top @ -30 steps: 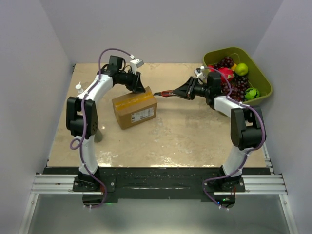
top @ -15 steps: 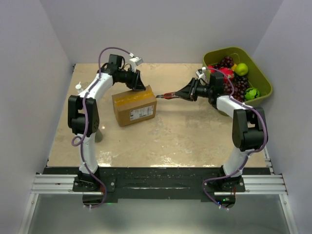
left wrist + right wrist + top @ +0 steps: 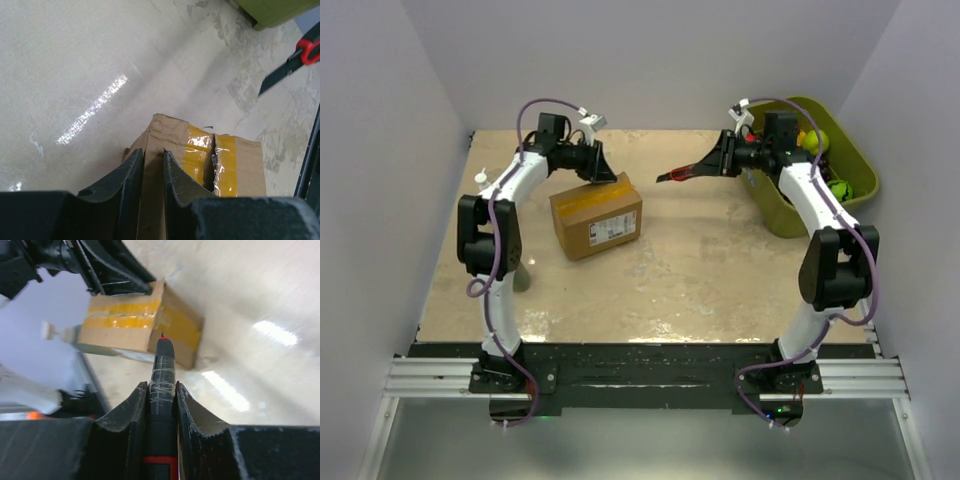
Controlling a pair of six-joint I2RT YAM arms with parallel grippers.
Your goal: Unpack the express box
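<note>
1. Left of centre on the counter (image 3: 700, 270), the box (image 3: 596, 215) sits flat with its white label facing the arms and its flaps lying closed.
2. At the box's far edge rests the left gripper (image 3: 601, 172). Its fingers (image 3: 131, 175) are nearly pressed together, with only a thin slit between them. Cardboard shows through the slit, but I cannot tell whether they pinch a flap or only press down.
3. To the right, the right gripper (image 3: 712, 166) is clamped on a red-and-black knife (image 3: 676, 175), with the blade pointing toward the box.
4. What has changed: a second ago the blade tip was at the box's far right corner. The right arm has since swung up and back toward the green bin (image 3: 865, 170), so the knife now hangs in the air, well apart from the box.
5. The box has barely shifted, and the left gripper has stayed on it.
6. In the left wrist view, the yellow tape (image 3: 200, 147) looks split along the centre seam, with ragged edges.
7. My judgement is that the cutting pass is over. Nothing has been taken out yet. The next step is probably to put the knife aside and lift the flaps.
</note>
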